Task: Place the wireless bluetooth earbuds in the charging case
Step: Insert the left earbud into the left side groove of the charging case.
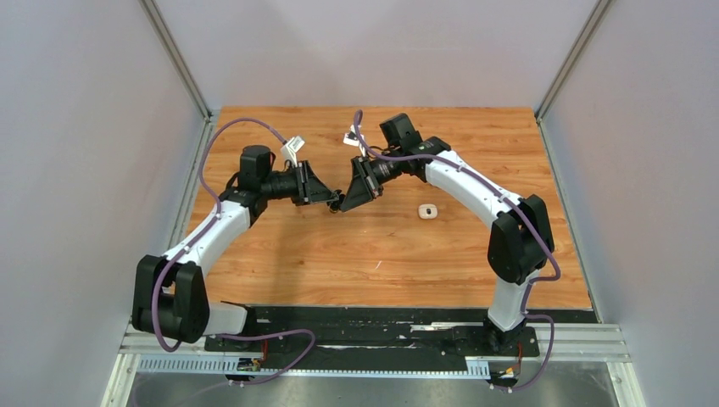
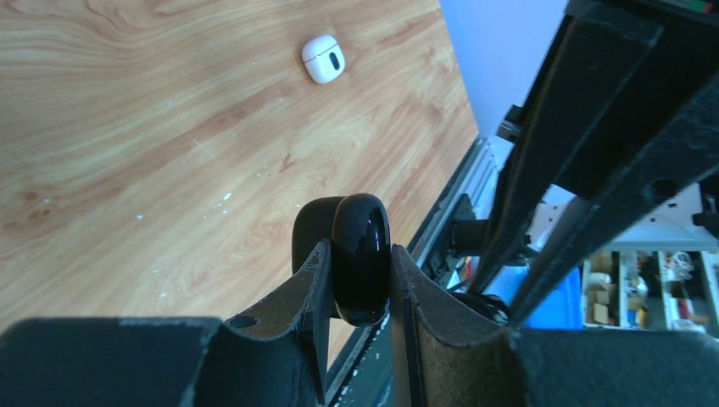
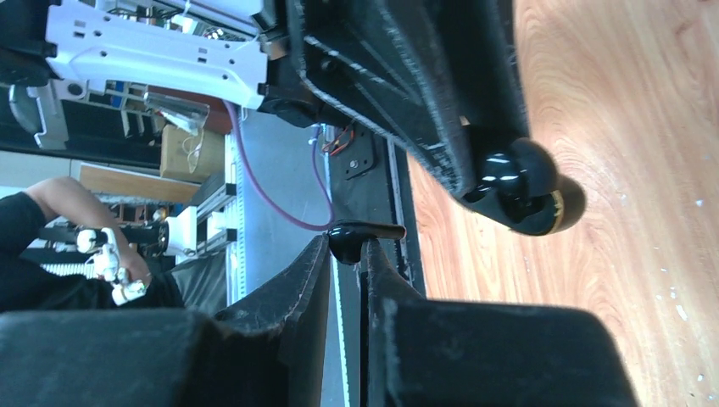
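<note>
**Both grippers loaded, meeting mid-table**

L arm: left gripper (image 2: 359, 270) is clamped on a glossy black case (image 2: 362, 233), one finger on each flat side, w/ the case's rounded top poking out past the tips. From the right wrist cam the same case (image 3: 519, 182) shows as two shiny rounded lobes w/ a thin gold line on one; can't tell for sure if the lid is up.

R arm: right gripper (image 3: 346, 253) is nearly closed, pinching a tiny black earbud (image 3: 354, 234) at the very fingertips. The earbud sits near the case but apart from it, not inside.

Top cam: the two grippers meet tip to tip above the middle of the wooden table (image 1: 381, 254), both off the surface. A white case (image 1: 428, 211) lies on the wood to the robot's right of them, under the R forearm, untouched.
</note>
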You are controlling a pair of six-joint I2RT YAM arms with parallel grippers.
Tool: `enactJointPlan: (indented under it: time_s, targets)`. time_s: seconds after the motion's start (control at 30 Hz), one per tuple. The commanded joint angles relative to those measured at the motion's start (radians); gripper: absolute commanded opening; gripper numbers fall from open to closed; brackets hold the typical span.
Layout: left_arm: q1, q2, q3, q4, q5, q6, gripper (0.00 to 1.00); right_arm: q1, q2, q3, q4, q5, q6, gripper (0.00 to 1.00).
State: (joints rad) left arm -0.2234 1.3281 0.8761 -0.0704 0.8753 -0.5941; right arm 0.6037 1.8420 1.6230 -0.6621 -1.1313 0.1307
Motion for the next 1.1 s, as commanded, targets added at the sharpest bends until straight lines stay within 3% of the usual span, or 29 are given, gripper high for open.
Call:
enactJointPlan:
  time_s: [0.0,0.4,0.73,1.07]
  targets:
    - [-0.003,0.012,0.008,0.091,0.080,-0.102,0.00,0.008,-0.040,-0.010,0.083,0.067,0.033,0.00]
    - [-0.004,0.038,0.025,0.092,0.128,-0.140,0.00,0.022,-0.018,0.001,0.122,0.075,0.038,0.01]
    - [-0.003,0.066,0.023,0.195,0.207,-0.253,0.00,0.034,-0.024,-0.016,0.127,0.061,-0.008,0.01]
    - [-0.003,0.060,0.018,0.201,0.214,-0.251,0.00,0.034,-0.042,-0.037,0.125,0.090,-0.022,0.01]
